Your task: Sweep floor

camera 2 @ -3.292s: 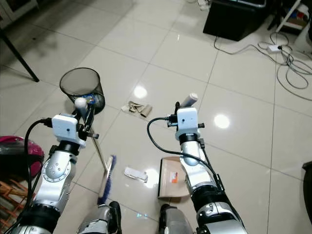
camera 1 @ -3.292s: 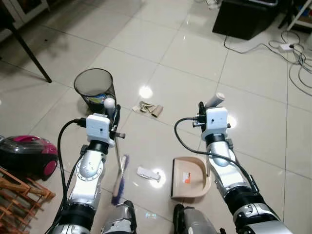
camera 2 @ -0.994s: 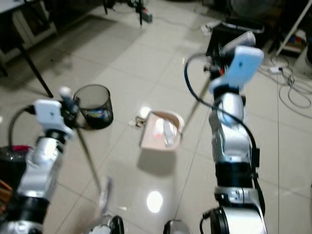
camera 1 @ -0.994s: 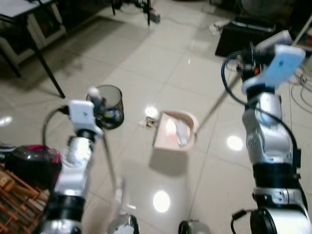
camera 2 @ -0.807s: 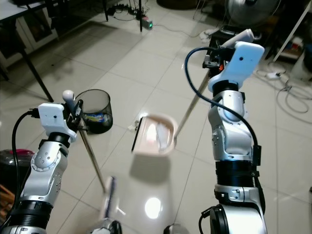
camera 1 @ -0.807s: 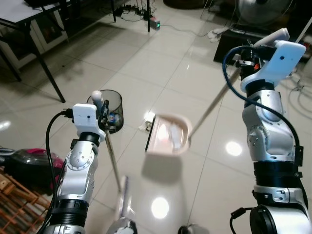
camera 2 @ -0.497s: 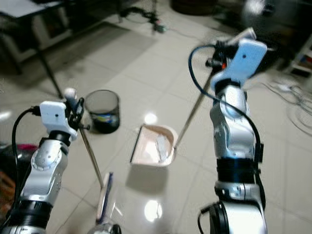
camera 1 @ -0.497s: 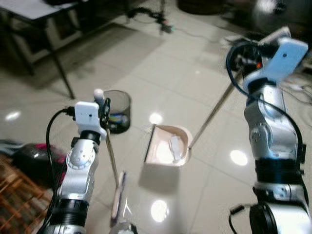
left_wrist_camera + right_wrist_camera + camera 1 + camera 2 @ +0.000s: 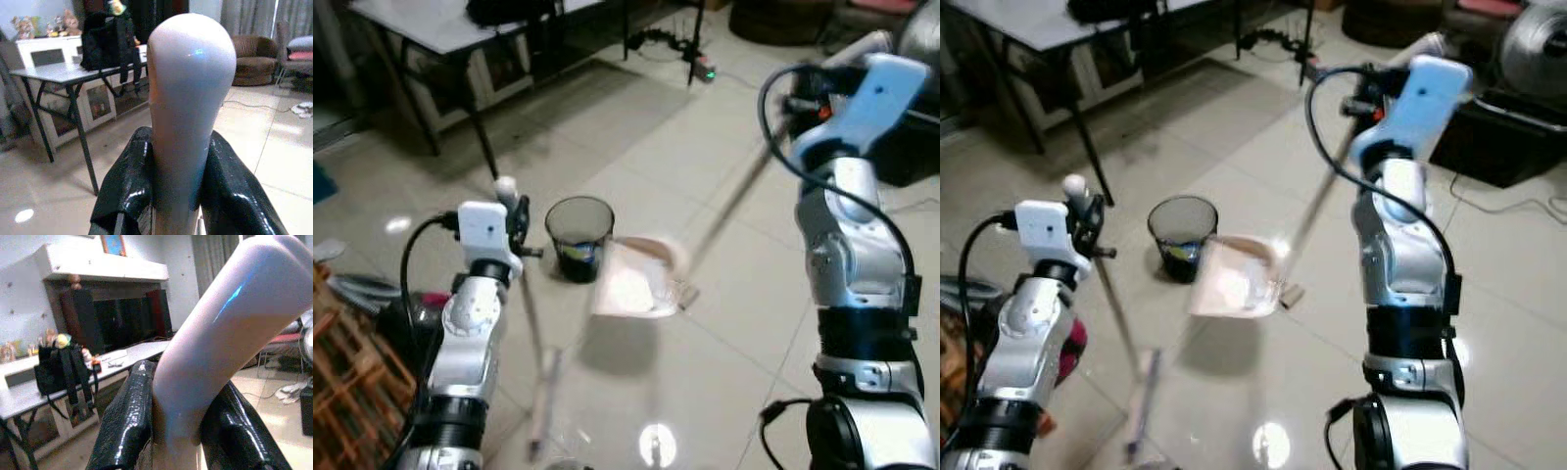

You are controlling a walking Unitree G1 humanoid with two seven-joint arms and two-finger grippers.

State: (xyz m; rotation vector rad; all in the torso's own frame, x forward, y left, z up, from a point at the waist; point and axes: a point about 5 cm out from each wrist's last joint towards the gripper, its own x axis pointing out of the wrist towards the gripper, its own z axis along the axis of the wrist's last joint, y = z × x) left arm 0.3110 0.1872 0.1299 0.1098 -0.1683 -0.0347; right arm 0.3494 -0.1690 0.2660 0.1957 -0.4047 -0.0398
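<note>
No legible text, label, brand, number or sign appears in any view. The contents of the black mesh bin (image 9: 578, 235) show blue and yellow printing, but it is too blurred and small to read. The framed picture (image 9: 113, 244) on the wall is cropped and shows no readable characters. The dustpan (image 9: 632, 287) is motion-blurred, and any marking on it cannot be made out.
</note>
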